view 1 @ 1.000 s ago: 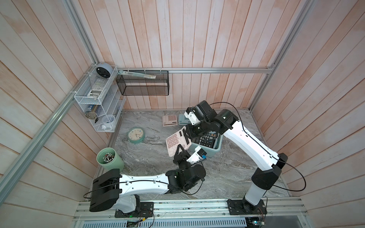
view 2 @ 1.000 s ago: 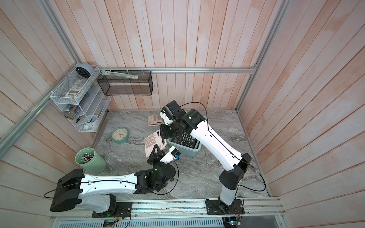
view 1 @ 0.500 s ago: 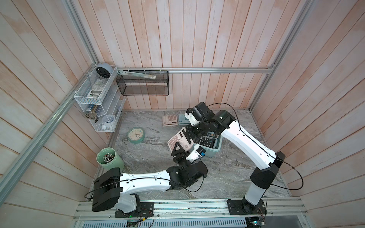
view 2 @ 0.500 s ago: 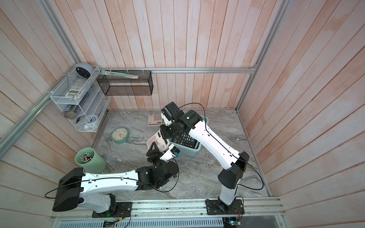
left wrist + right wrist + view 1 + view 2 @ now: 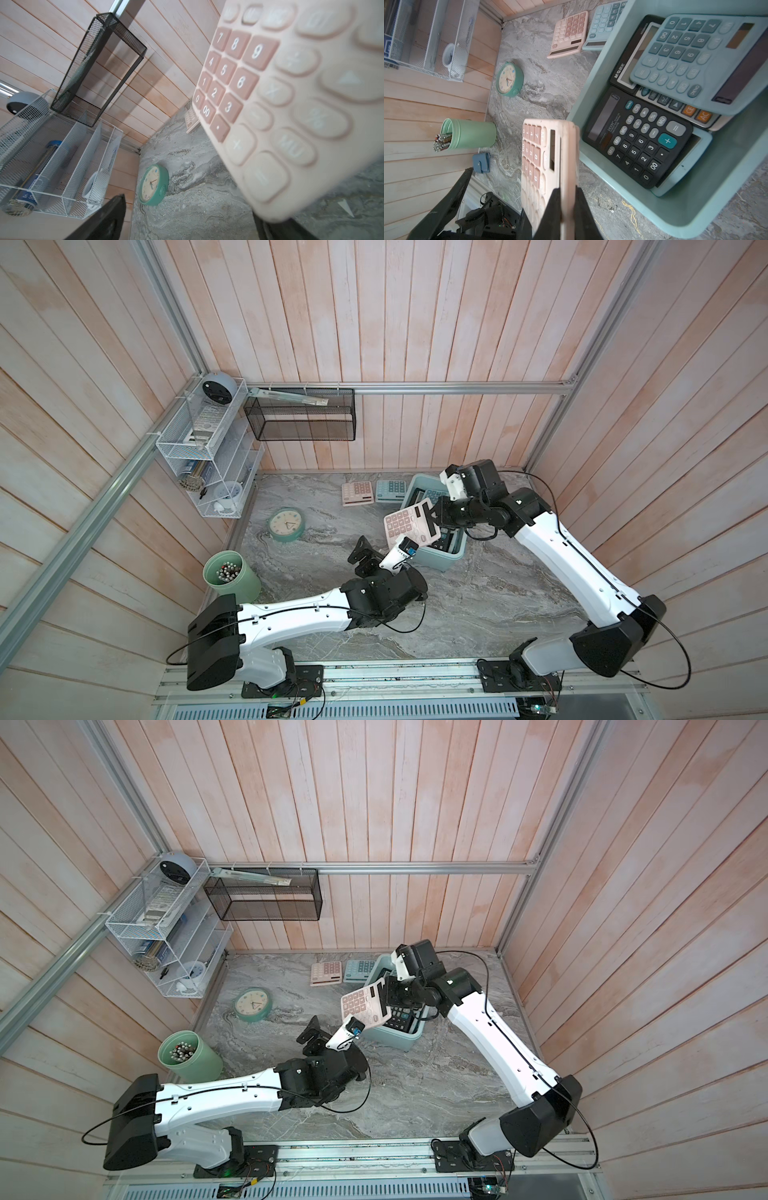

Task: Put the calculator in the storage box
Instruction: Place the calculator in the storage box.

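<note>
Now: right gripper [image 5: 566, 193] clamped on pink calculator [image 5: 411, 526] at its display end. Calculator airborne, tilted, overlapping the near rim of storage box [image 5: 440, 562]. Box opening lies at 3 o'clock from it in both top views; long axis roughly 8-to-2 o'clock. Right arm nearer. Left gripper [image 5: 380, 552], at 7 o'clock, fingers wide apart. A second ago it pinched the calculator; released since.

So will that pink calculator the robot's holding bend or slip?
Probably stiff: the pink calculator juts straight from the right gripper without sagging. It might slip, since only one edge is pinched. Likely light, being slim.
</note>
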